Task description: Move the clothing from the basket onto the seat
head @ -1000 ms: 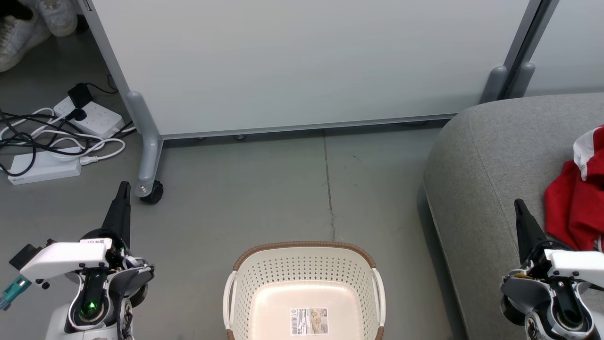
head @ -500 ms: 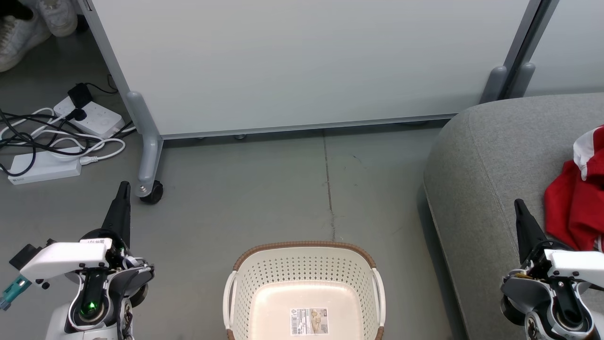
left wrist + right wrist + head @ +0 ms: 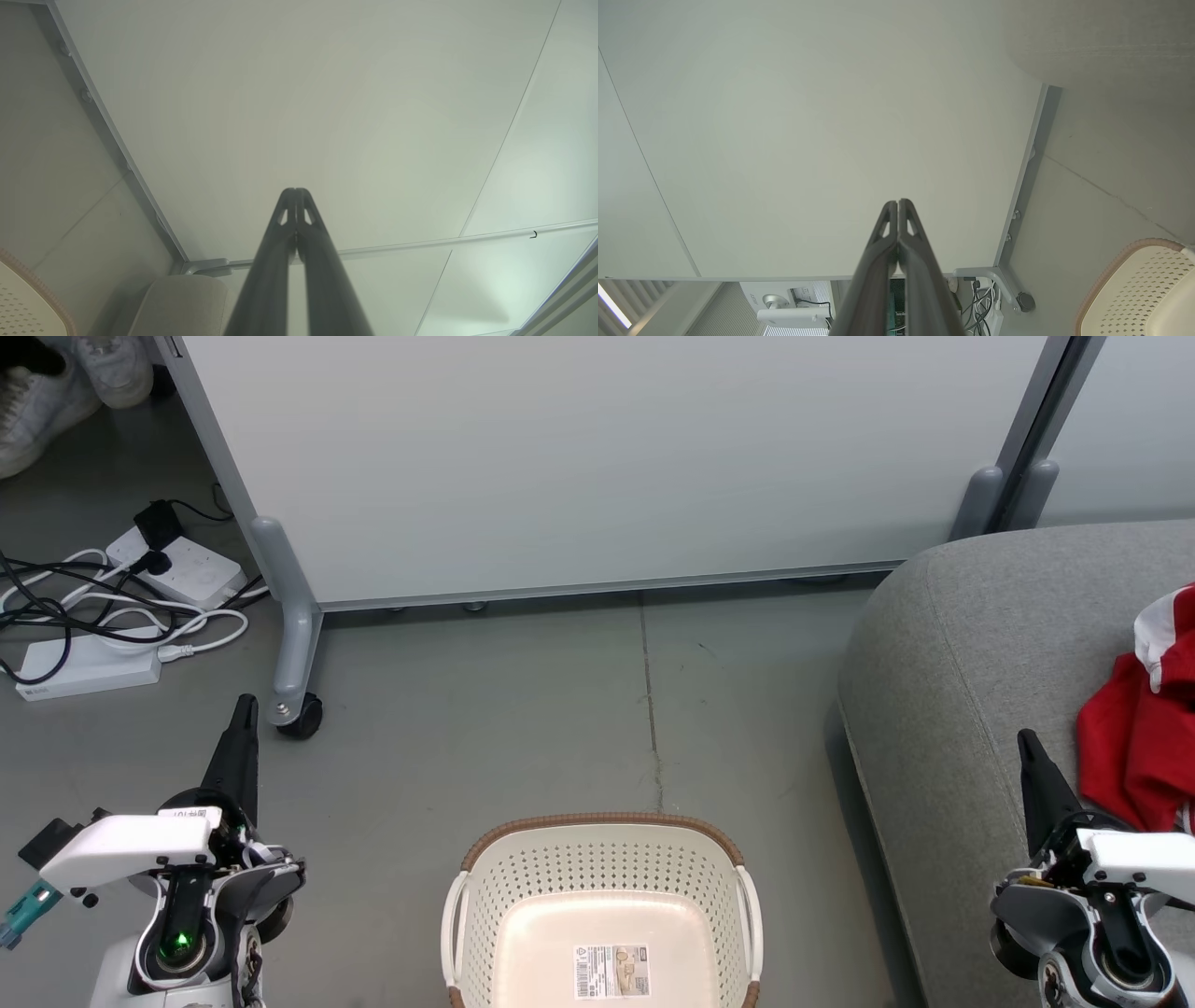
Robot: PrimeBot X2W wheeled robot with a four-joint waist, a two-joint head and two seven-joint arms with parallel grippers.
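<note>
Nearest, at the bottom middle of the head view, the basket [image 3: 602,863] is seen standing on the grey floor [image 3: 523,709]. Its brown rim is turned towards the far side, and the barcode label [image 3: 611,971] on its floor is plainly shown. No red fabric is seen in the part of the basket that is in frame.

To the basket's left, the left gripper [image 3: 245,702] is held over the floor with its two dark fingers pressed together into one point; nothing is gripped. To the basket's right, the right gripper [image 3: 1027,737] is held in front of the seat [image 3: 952,644], its fingers likewise closed tip to tip on nothing. In both wrist views the finger pairs are seen meeting at their ends.

Just beside the right gripper, but apart from it, the clothing [image 3: 1134,747] is found lying crumpled on the seat, cut off by the picture's right edge. A white panel is shown at its upper part.

Farther off, the caster [image 3: 301,717] of a pale grey partition panel [image 3: 597,457] is set on the floor beyond the left gripper. Power strips [image 3: 89,663] and tangled cables [image 3: 56,607] are spread to its left. At the far top left, pale shoes [image 3: 56,378] are partly shown; whether they are worn cannot be told.
</note>
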